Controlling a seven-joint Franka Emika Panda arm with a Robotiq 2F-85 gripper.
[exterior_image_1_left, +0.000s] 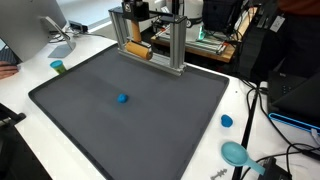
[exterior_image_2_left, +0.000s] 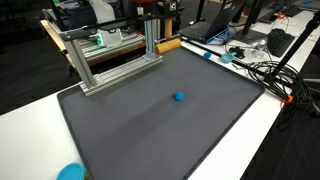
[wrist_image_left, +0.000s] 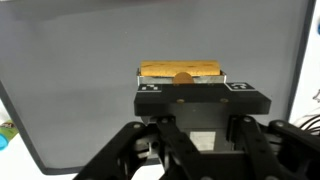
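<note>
Wooden roller (wrist_image_left: 180, 70) is held in the gripper, still in the aluminium frame (exterior_image_1_left: 179, 45) at the far edge of grey mat (exterior_image_1_left: 150, 130). Gripper (wrist_image_left: 200, 135) is closed on the roller; jaw spread unreadable, fingertips lost against dark. Blue ball (exterior_image_2_left: 178, 97) mid-mat.

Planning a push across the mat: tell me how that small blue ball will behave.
Round and lying free on the flat mat, the blue ball would probably roll away at a nudge. Small beside the metal frame, it is likely light. Hard or squashy cannot be told.
</note>
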